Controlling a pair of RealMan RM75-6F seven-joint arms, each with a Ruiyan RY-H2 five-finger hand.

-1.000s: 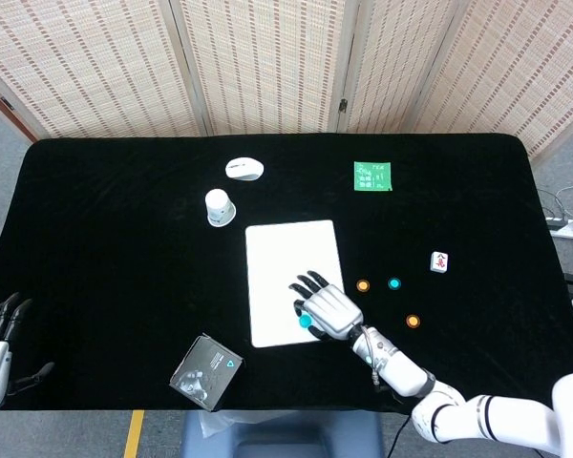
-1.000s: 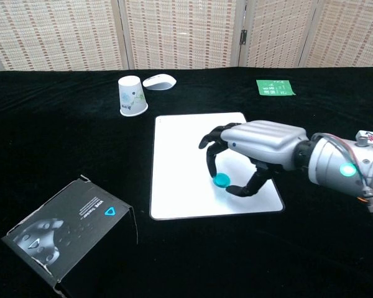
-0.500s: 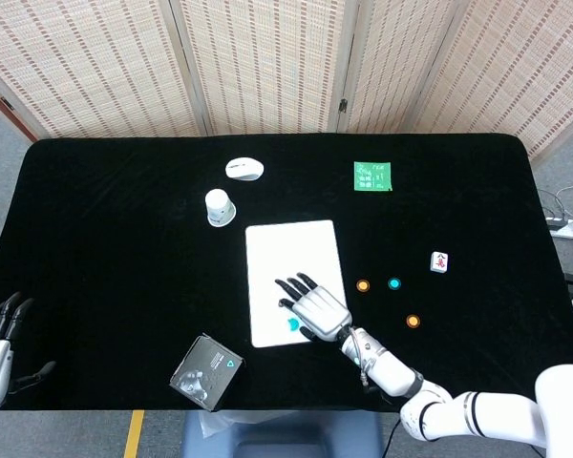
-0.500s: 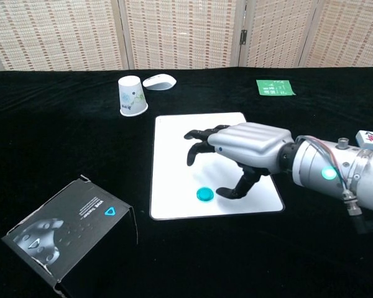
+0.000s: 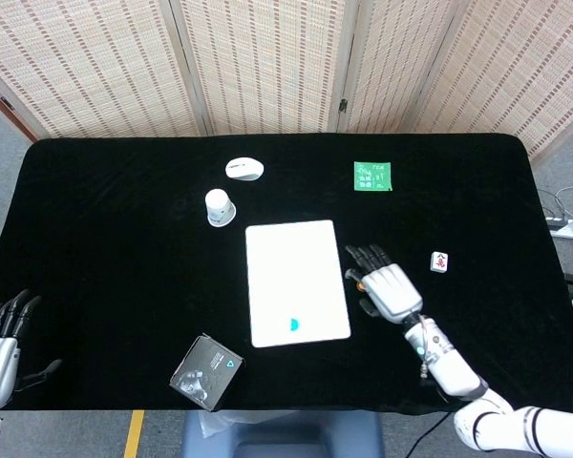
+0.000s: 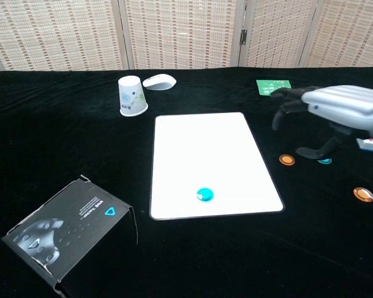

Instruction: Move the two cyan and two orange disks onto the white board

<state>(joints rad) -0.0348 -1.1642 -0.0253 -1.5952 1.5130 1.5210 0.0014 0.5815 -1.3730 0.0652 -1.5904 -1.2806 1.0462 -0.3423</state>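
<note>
The white board lies mid-table. One cyan disk rests on its near edge. Right of the board, on the black cloth, lie an orange disk, a second cyan disk and another orange disk. My right hand hovers over these, fingers spread and holding nothing, its thumb just above the second cyan disk. In the head view the hand covers that disk, and only the edge of the nearer orange disk shows. My left hand stays open at the table's near left edge.
A paper cup and a white mouse stand beyond the board's left corner. A green card lies at the back right and a mahjong tile right of the hand. A black box sits at the near left.
My right hand let go of the cyan disk on the board, then moved right off the board to above the remaining disks. The left hand stayed put.
</note>
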